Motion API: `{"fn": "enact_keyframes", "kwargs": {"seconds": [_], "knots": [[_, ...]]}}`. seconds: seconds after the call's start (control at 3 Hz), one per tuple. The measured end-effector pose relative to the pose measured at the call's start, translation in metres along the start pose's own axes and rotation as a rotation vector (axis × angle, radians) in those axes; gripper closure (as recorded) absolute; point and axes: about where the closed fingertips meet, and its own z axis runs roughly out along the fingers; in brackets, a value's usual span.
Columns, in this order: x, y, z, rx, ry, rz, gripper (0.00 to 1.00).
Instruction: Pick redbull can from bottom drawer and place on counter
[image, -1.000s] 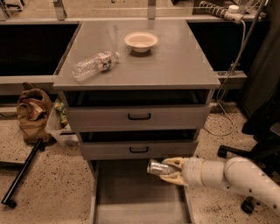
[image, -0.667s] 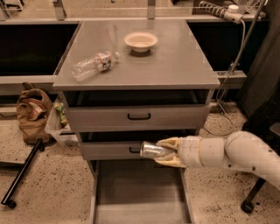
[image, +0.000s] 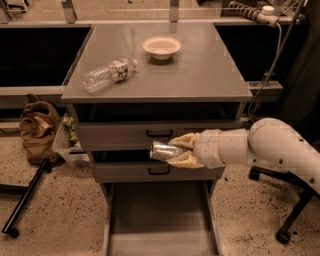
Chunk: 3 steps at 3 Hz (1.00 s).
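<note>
The tabletop (image: 200, 75) carries a bottle (image: 107, 75) near its left edge and a bowl (image: 161, 46) near its back edge. Below it the bottom drawer (image: 160, 220) stands pulled open. The pincer (image: 175, 151), in front of the upper drawers, is clamped on the redbull can (image: 162, 150), which it holds sideways under the tabletop's front edge. This looks like the carry step. The next move calls for lifting above that edge, then setting the can down on the tabletop.

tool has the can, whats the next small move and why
Probably lift straight up: the tool, shut on the redbull can, sits in front of the two upper drawers, below the counter front edge, so it should clear that edge before moving inward.
</note>
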Motion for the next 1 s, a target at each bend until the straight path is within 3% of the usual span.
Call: {"fn": "enact_keyframes", "kwargs": {"seconds": [0.33, 0.67, 1.0], "knots": [[-0.01, -0.008, -0.005, -0.004, 0.022, -0.016, 1.0], [-0.074, -0.043, -0.041, 0.021, 0.013, -0.127, 1.0], [-0.155, -0.087, -0.078, 0.044, -0.016, -0.261, 1.0]]}}
